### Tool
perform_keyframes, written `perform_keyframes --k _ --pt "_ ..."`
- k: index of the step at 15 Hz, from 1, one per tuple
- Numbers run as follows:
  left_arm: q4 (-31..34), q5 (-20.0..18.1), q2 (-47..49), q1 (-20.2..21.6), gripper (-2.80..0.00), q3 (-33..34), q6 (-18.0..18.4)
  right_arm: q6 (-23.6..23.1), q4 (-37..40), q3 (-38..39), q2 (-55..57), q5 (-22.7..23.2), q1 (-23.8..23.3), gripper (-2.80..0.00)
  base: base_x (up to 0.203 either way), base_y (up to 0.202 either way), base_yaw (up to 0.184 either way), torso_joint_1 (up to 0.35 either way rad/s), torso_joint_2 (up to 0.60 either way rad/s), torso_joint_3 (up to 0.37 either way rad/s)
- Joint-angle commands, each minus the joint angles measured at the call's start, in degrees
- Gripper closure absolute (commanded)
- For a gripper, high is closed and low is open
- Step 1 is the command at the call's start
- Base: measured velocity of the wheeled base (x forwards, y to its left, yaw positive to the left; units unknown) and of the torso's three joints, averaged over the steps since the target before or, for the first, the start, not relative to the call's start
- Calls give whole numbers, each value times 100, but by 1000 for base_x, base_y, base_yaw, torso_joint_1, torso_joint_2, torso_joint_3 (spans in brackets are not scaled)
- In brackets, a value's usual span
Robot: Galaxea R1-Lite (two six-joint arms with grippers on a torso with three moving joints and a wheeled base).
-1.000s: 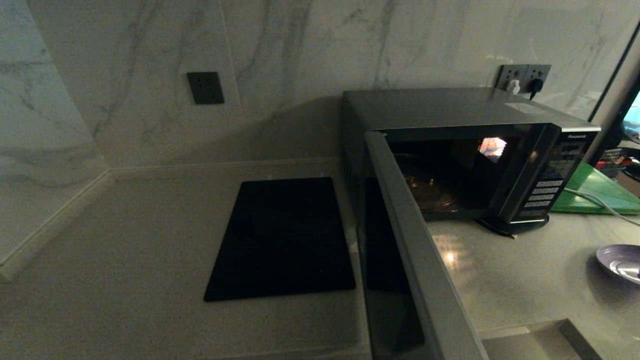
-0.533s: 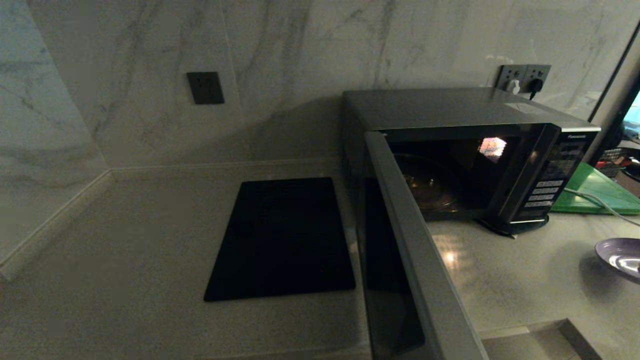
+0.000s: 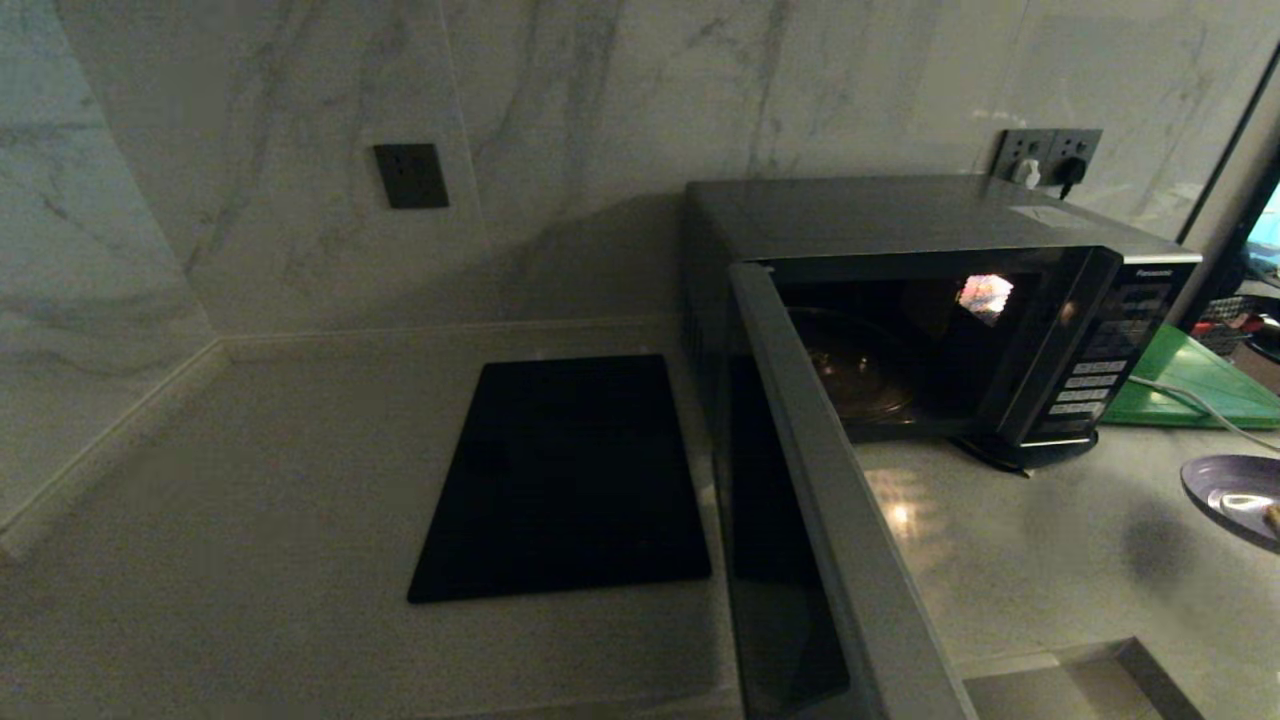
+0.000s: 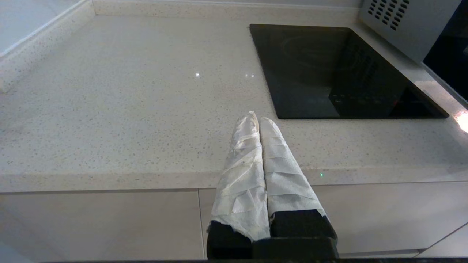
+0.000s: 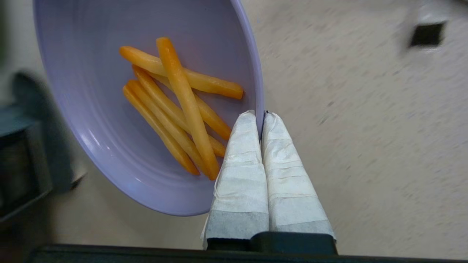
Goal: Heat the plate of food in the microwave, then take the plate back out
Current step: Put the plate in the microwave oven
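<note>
The dark grey microwave [image 3: 930, 230] stands at the back right of the counter with its door [image 3: 830, 520] swung wide open toward me and its cavity lit. The pale lilac plate of food [image 5: 146, 102] carries several orange sticks [image 5: 182, 106]. My right gripper [image 5: 260, 116] is shut on the plate's rim and holds it above the counter. In the head view the plate of food [image 3: 1235, 495] shows at the far right edge, right of the microwave. My left gripper [image 4: 256, 117] is shut and empty, hanging over the counter's front edge, left of the microwave.
A flat black slab [image 3: 565, 475] lies in the counter left of the microwave. A green board [image 3: 1200, 385] and a white cable [image 3: 1195, 405] lie right of the microwave. Wall sockets [image 3: 1045, 155] sit behind it. The marble wall closes the back and left.
The plate has risen off the counter and drifted up along the right edge of the head view; its shadow has spread to the left. The microwave door has not moved.
</note>
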Motion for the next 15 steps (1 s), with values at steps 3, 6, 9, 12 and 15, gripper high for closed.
perform_keyframes --k 3,6,9,12,15 --pt "-4 3 -1 2 0 0 -6 20 19 346 -670 550 -48 0 0 0 0 0 0 0" --pt "-2 3 -1 2 0 0 -6 21 19 734 -1093 742 -42 0 0 0 0 0 0 0" --pt "5 3 -1 2 0 0 -6 18 19 1037 -1581 892 -41 0 0 0 0 0 0 0" --pt "-4 3 -1 2 0 0 -6 -2 19 1435 -2182 933 -18 0 0 0 0 0 0 0" --pt "-4 3 -1 2 0 0 -6 -16 22 1786 -2705 1232 92 0 0 0 0 0 0 0"
